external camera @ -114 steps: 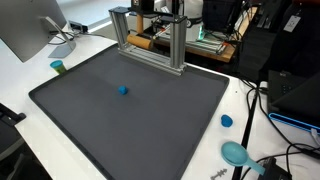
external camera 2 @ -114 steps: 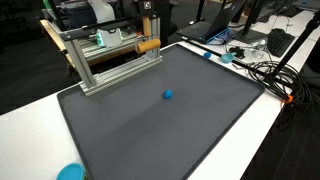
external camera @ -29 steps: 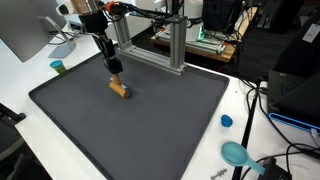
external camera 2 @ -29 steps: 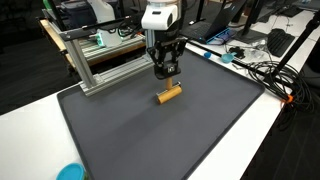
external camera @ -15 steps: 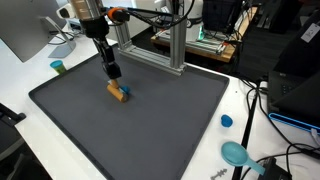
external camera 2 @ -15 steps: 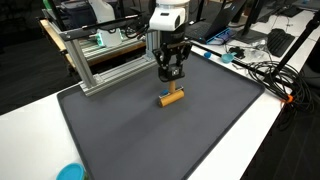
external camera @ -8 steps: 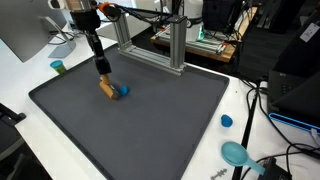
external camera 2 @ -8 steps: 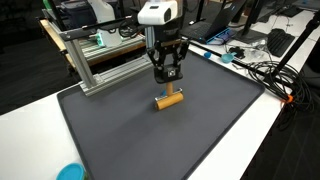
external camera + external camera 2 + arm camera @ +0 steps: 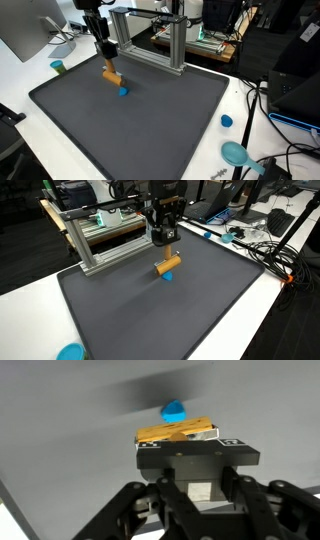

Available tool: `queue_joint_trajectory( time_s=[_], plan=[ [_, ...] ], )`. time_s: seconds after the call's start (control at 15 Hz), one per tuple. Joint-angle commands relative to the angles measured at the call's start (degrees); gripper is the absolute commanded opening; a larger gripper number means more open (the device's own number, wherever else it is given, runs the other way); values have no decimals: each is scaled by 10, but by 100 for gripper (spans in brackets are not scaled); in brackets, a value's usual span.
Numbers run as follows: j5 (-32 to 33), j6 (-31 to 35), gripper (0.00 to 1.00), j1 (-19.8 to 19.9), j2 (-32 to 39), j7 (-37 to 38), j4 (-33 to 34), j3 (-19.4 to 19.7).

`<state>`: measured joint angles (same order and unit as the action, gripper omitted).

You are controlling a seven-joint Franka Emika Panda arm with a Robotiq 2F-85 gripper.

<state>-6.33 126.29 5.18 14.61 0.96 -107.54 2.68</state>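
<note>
Compared with the frames of the last two seconds: found the gripper [image 9: 106,61] higher and closer to the aluminium frame [image 9: 150,45] than before, with the orange cylinder [image 9: 110,73] carried up along with it. Earlier seen low over the grey mat [image 9: 150,130], covering or crowding the small blue ball [image 9: 123,90]. Now seen raised in both exterior views, apparently clear of the mat, with the ball uncovered and lying alone on the surface. Judged as a lift under way: cylinder no longer resting on anything, borne wholly by the grip, ball left where it was. Recorded the jaws as clenched on the black block at the top of the cylinder's handle, unchanged through the last second. Confirmed in the wrist view by the black block pinched between the two pads [image 9: 148,446], the cylinder beyond it. Placed the cylinder well below the fingertips, touching neither, long axis roughly along the line of the jaws, both ends sticking out past them. Placed the ball [image 9: 168,276] on the mat just under the cylinder [image 9: 167,263], near but apart. In the wrist view, seen as the ball [image 9: 173,408] peeking just past the cylinder's far edge. Could not tell the clearance between ball and cylinder, nor any true tilt of the cylinder. Noted blur in the wrist view.
</note>
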Motion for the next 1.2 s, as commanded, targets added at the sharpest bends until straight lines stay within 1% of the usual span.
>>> queue_joint_trajectory(
  time_s=[0.0, 0.13, 0.27, 0.53, 0.8, 1.0, 1.13],
  plan=[
    [-15, -10, 22, -6, 12, -21, 10, -11],
    [-1, -16, 22, -12, 29, -5, 19, -11],
    [13, -40, 22, -17, 41, -1, 26, -9],
    [12, -35, 22, -20, 59, 2, 36, -9],
    [27, -62, 22, -22, 59, 12, 51, -4],
    [24, -64, 22, -19, 59, 14, 55, -4],
    [26, -66, 22, -18, 42, 16, 49, 0]
  ],
)
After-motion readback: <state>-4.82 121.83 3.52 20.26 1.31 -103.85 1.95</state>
